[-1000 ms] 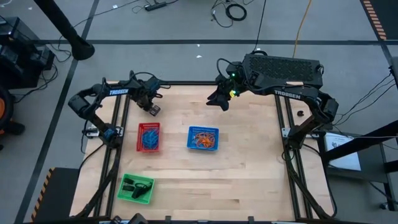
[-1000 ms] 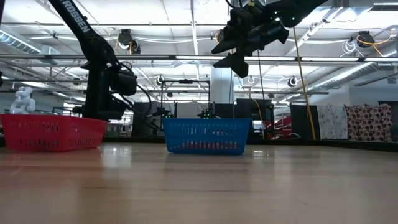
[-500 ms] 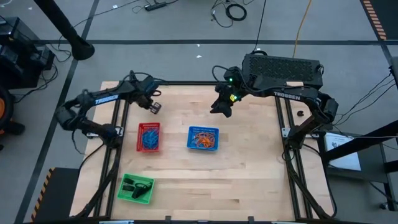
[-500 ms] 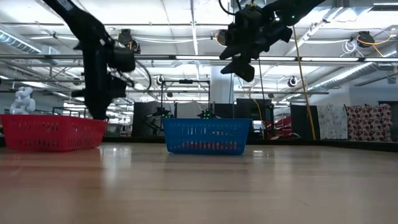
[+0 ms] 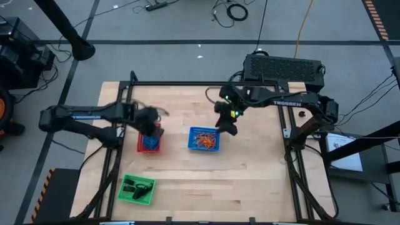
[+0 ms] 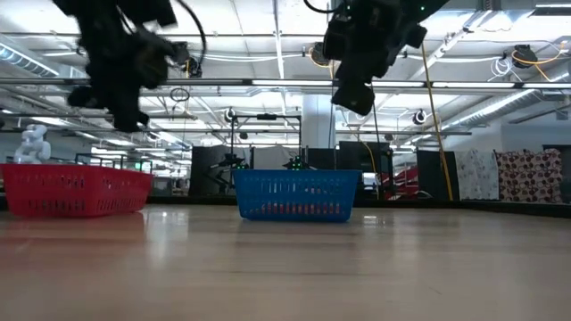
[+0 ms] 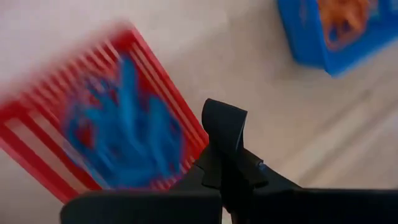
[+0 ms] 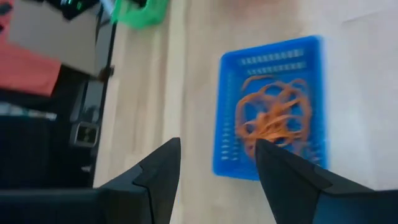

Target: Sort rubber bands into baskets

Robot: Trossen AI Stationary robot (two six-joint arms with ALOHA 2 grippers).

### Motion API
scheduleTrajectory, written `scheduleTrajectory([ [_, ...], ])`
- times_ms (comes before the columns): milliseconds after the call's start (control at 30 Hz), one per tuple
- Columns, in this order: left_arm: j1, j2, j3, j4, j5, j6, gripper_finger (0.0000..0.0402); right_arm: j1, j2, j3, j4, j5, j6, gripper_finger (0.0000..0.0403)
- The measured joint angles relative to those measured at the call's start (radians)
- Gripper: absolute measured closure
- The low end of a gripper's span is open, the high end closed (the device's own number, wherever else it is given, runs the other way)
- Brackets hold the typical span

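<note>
Overhead, the left tool hangs above the red basket of blue rubber bands, fingers shut on a thin dark rubber band. The right tool, fingers apart, hovers by the blue basket holding orange rubber bands. On the tabletop, the green basket sits apart.

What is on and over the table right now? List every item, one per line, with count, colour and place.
red basket: one, red, left part of the table, under the left tool.
blue rubber bands: a pile, blue, inside the red basket.
blue basket: one, blue, mid-table, right of the red basket.
orange rubber bands: a tangle, orange, inside the blue basket.
green basket: one, green, near left corner of the table, with black rubber bands inside.
table: one, light wood.
left tool: dark, shut on a thin dark rubber band, above the red basket.
right tool: dark, open, above the blue basket's far right corner.
</note>
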Motion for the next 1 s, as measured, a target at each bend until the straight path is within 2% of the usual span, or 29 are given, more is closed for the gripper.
scheduleTrajectory([
  [267, -0.492, 0.007, 0.001, 0.021, -0.026, -0.525, 0.0400, 0.145, 0.000, 0.000, 0.009, 0.000, -0.005, 0.0204],
  [367, -0.632, 0.018, 0.001, 0.058, -0.026, -0.697, 0.0400, 0.196, 0.000, 0.000, 0.013, 0.000, -0.005, 0.0204],
  [467, -0.740, 0.045, 0.001, 0.091, 0.004, -0.798, 0.0400, 0.244, 0.000, 0.000, 0.026, 0.004, -0.003, 0.0204],
  [567, -0.818, 0.084, 0.001, 0.103, 0.033, -0.819, 0.0400, 0.293, 0.000, 0.000, 0.044, 0.054, 0.042, 0.0204],
  [700, -0.880, 0.136, 0.001, 0.103, 0.034, -0.801, 0.0400, 0.365, 0.000, 0.000, 0.089, 0.193, 0.152, 0.0204],
  [833, -0.910, 0.198, 0.001, 0.117, 0.032, -0.718, 0.0400, 0.427, 0.000, -0.001, 0.168, 0.340, 0.252, 0.0204],
  [1000, -0.945, 0.277, 0.001, 0.169, 0.056, -0.597, 0.0400, 0.474, 0.000, -0.001, 0.294, 0.449, 0.462, 0.0204],
])
